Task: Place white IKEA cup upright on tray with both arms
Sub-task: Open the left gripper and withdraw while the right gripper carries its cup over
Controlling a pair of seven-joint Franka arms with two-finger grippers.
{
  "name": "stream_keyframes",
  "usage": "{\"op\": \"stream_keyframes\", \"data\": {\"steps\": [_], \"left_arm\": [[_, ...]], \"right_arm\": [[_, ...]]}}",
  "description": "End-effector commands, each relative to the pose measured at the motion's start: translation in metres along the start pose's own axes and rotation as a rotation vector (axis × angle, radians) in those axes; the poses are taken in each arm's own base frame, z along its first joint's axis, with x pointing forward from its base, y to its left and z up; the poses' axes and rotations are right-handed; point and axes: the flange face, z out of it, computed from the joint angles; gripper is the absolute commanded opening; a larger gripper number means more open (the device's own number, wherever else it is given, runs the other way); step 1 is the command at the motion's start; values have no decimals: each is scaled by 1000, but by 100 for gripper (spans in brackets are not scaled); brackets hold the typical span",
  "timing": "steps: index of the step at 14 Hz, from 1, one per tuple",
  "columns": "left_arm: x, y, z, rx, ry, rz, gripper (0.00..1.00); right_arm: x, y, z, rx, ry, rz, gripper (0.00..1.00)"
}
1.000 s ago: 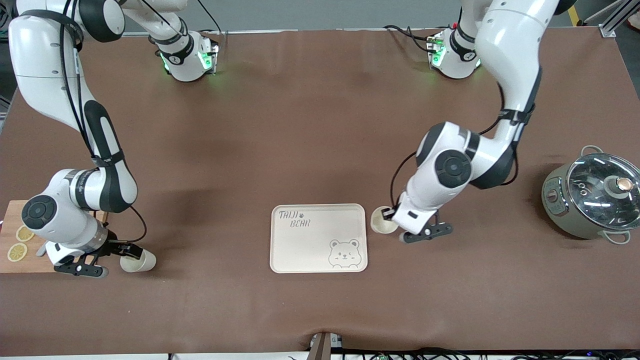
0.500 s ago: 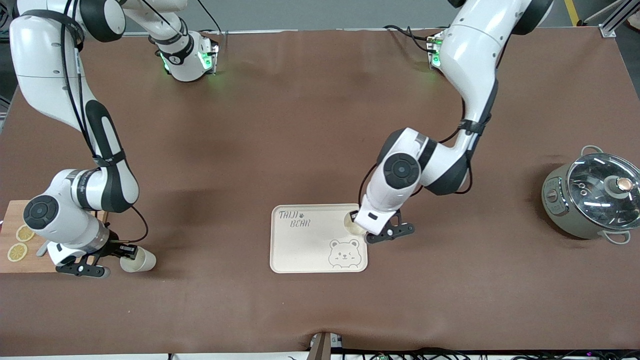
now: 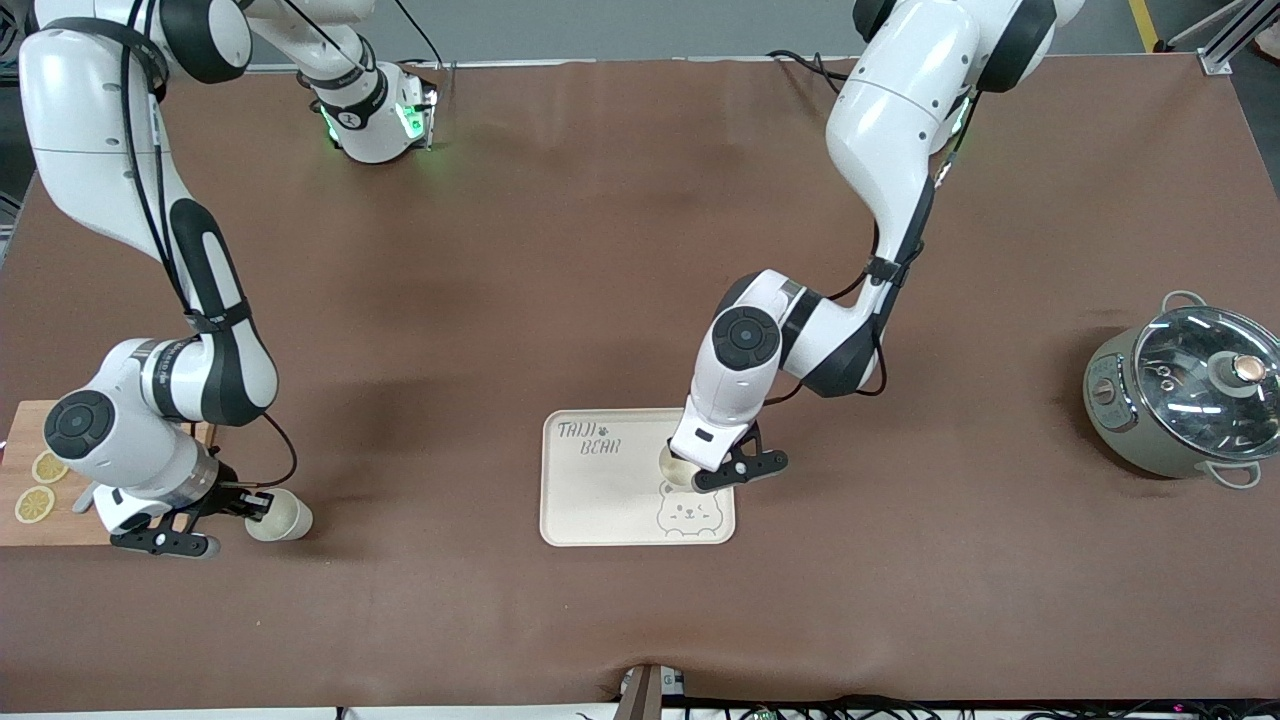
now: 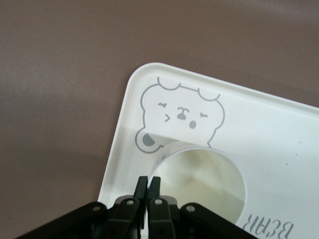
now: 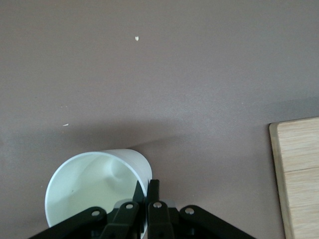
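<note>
The cream tray [image 3: 600, 500] with "TAIJI BEAR" lettering and a bear face lies mid-table. My left gripper [image 3: 702, 472] is shut on the rim of a white cup [image 3: 676, 468], held upright and mouth up over the tray's bear corner. I cannot tell whether the cup touches the tray. In the left wrist view the fingertips [image 4: 148, 181] pinch the cup [image 4: 204, 179] wall next to the bear drawing on the tray [image 4: 269, 124]. My right gripper [image 3: 256, 505] is shut on the rim of a second white cup [image 3: 283, 515], upright on the table beside the cutting board. It also shows in the right wrist view [image 5: 92, 186].
A wooden cutting board [image 3: 25, 535] with lemon slices [image 3: 35, 503] lies at the right arm's end of the table; its edge shows in the right wrist view [image 5: 299, 174]. A grey-green pot with a glass lid [image 3: 1190, 392] stands at the left arm's end.
My left gripper carried its cup from beside the tray to over the tray's bear corner. My right gripper stayed in place and closed on its cup.
</note>
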Motion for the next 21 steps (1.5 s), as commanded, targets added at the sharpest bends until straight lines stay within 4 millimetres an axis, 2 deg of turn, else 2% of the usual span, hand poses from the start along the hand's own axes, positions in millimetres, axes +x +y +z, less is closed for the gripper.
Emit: {"op": "stream_keyframes", "data": {"steps": [1, 2, 3, 4, 6, 8, 9, 11, 13, 14, 16, 18, 21], "left_arm": [[1, 6, 3, -9, 19, -6, 0], [1, 7, 2, -8, 20, -4, 10], [1, 6, 3, -5, 21, 1, 99], [-4, 9, 3, 12, 40, 28, 100], [-1, 10, -9, 11, 44, 21, 100], [11, 1, -28, 29, 25, -1, 100], [26, -12, -43, 44, 10, -27, 100], [52, -33, -90, 46, 7, -22, 100], [81, -69, -132, 59, -27, 56, 100], [102, -97, -152, 48, -42, 97, 100], [140, -152, -177, 26, -56, 160, 100], [167, -197, -185, 28, -49, 206, 100], [197, -262, -177, 41, -62, 281, 100]], "right_arm": [[8, -19, -15, 22, -7, -14, 0], [12, -27, -24, 28, -31, -6, 0], [17, -36, -38, 37, -60, 30, 0], [20, -52, -51, 53, -90, 59, 0], [18, -89, -74, 83, -136, 137, 0], [8, -137, -82, 94, -164, 215, 0], [1, -165, -85, 95, -170, 252, 0], [-12, -221, -97, 94, -163, 330, 0], [-22, -269, -110, 107, -141, 402, 0], [-29, -289, -114, 111, -137, 429, 0], [-37, -313, -115, 123, -129, 467, 0], [-45, -335, -116, 148, -108, 499, 0], [-58, -365, -107, 183, -83, 514, 0]]}}
